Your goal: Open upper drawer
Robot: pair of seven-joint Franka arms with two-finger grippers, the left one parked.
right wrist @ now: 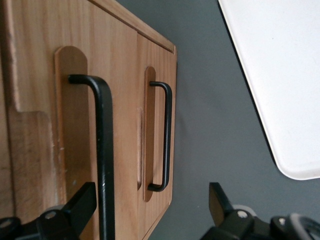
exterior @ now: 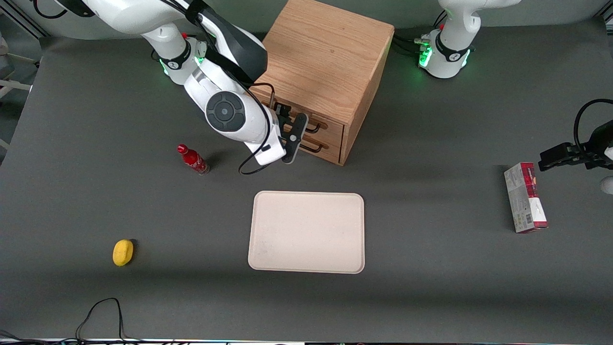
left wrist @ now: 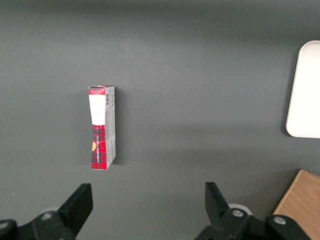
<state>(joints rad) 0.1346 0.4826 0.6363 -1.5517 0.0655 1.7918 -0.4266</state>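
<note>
The wooden cabinet stands at the back middle of the table. Its upper drawer sits flush with the lower drawer, both shut. In the right wrist view the upper drawer carries a thin black wire handle, and the lower drawer's handle lies nearer the table. My right gripper hangs just in front of the drawer fronts at upper drawer height. It is open, and the upper handle passes between the fingers, close to one fingertip, without touching.
A cream tray lies nearer the front camera than the cabinet. A red bottle stands beside my arm, and a yellow object lies nearer the camera. A red and grey box lies toward the parked arm's end.
</note>
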